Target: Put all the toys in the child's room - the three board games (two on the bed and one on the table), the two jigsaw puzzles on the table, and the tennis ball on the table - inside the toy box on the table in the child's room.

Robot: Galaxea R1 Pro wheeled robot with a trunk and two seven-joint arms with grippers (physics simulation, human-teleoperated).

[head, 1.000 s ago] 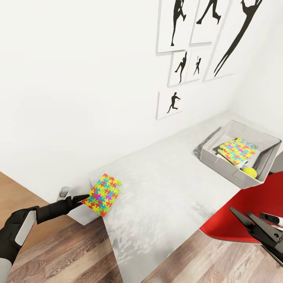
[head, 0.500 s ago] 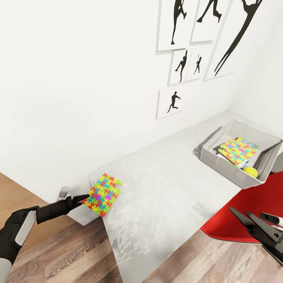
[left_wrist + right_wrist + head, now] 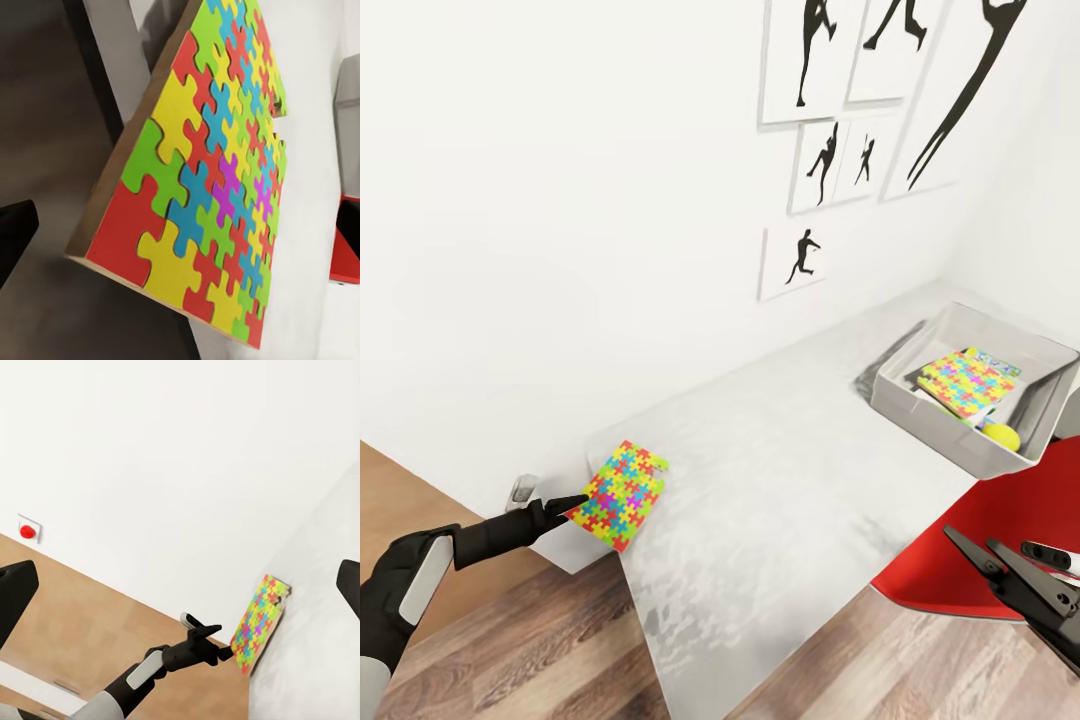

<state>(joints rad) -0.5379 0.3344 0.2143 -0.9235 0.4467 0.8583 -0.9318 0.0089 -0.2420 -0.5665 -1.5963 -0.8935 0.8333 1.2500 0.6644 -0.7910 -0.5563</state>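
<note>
Left pincer (image 3: 573, 503) spread open at jigsaw puzzle (image 3: 619, 495) at worktop (image 3: 780, 480) edge, seven o'clock, right pincer (image 3: 978, 552) spread wide near red chair (image 3: 1000, 520), toy box (image 3: 972, 395) at three o'clock, silhouette pictures (image 3: 860, 100) above, no readable writing

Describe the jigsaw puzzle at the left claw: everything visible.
The jigsaw puzzle is a flat rectangular board covered in interlocking red, yellow, green, blue and purple pieces, with a plain tan edge that looks like wood or card. It sits at the near-left corner of the white table, tilted, with its left edge raised off the tabletop. The left claw meets that edge; its fingers are spread open, and the contact itself is hard to see.
</note>
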